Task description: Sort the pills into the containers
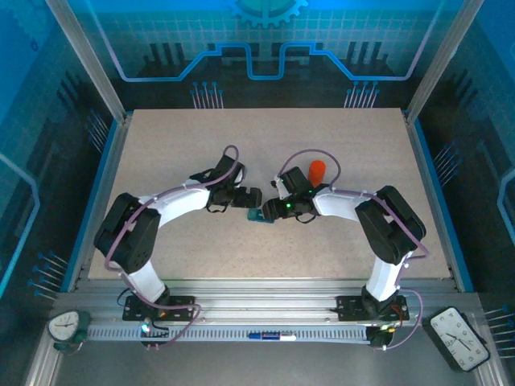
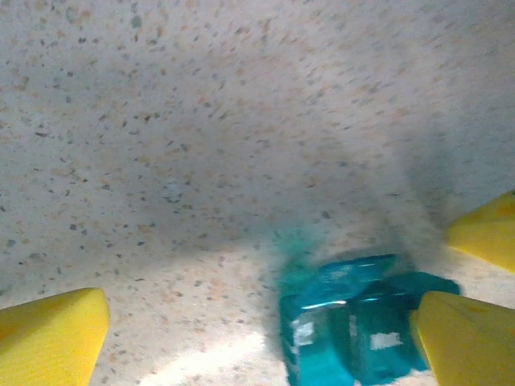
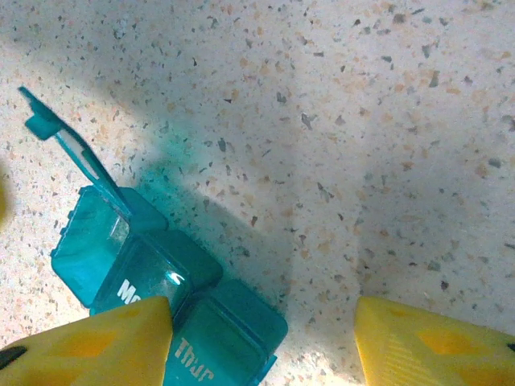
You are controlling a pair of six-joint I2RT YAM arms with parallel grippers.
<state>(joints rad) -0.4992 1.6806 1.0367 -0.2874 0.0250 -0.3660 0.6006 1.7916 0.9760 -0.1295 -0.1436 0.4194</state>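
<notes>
Looking light, stiff and slick, the box (image 3: pixel 137 281), near mid-table, wants a pinch across its long sides; left gripper (image 2: pixel 257 342) wide, right gripper (image 3: pixel 261 346) part-open.

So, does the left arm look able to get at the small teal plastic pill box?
Probably yes: the left gripper is open, and the teal pill box lies right beside one finger. The right gripper hangs close at the box's other side and might crowd it.

In the left wrist view the pill box (image 2: pixel 342 326) is blurred and edge-cropped — its lettering unreadable.
</notes>
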